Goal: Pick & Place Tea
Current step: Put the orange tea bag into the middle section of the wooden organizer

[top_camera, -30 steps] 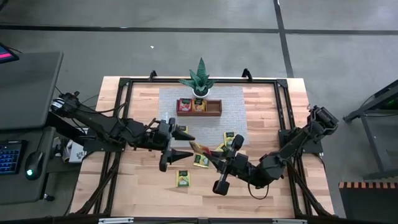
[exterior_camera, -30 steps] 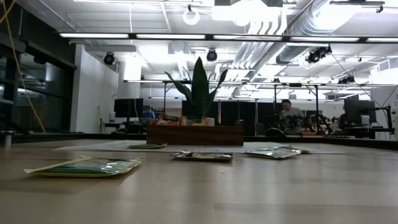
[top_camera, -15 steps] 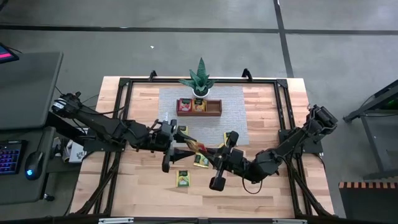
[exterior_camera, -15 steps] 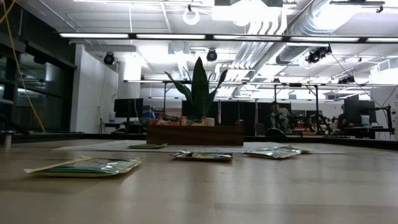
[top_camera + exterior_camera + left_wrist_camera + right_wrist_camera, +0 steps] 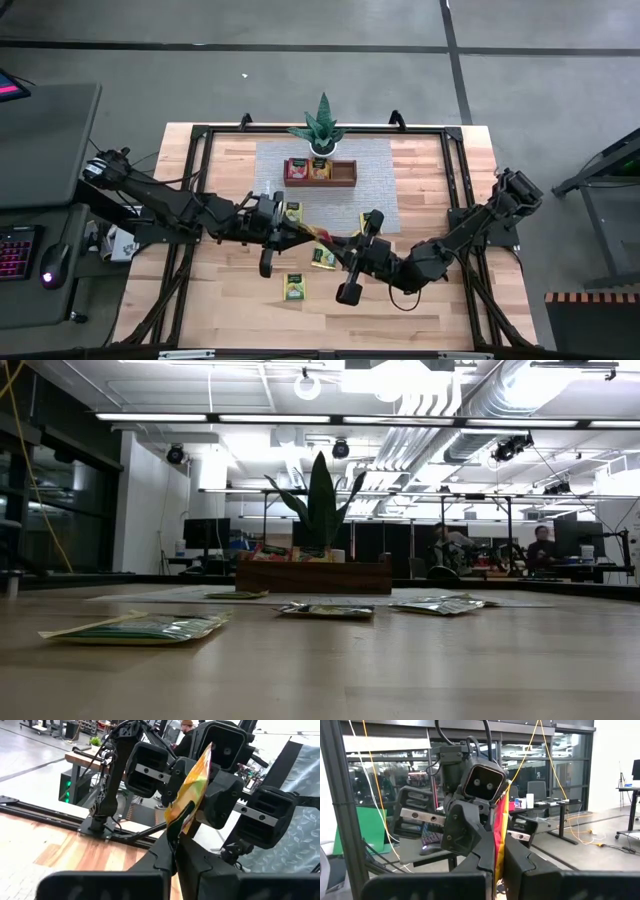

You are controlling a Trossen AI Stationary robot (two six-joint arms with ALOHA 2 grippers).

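Two tools of mine meet above the bench middle — my left tool and my right tool are both clamped on one yellow-orange tea packet, held off the bench. Other packets lie flat nearby. Beyond, on the grey mat, the wooden tray holds red and yellow packets — two compartments filled, the third bare.

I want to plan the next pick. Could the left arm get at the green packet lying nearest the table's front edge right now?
Probably not yet: the left gripper and right gripper are both shut on one orange packet. The green packet itself lies uncovered.
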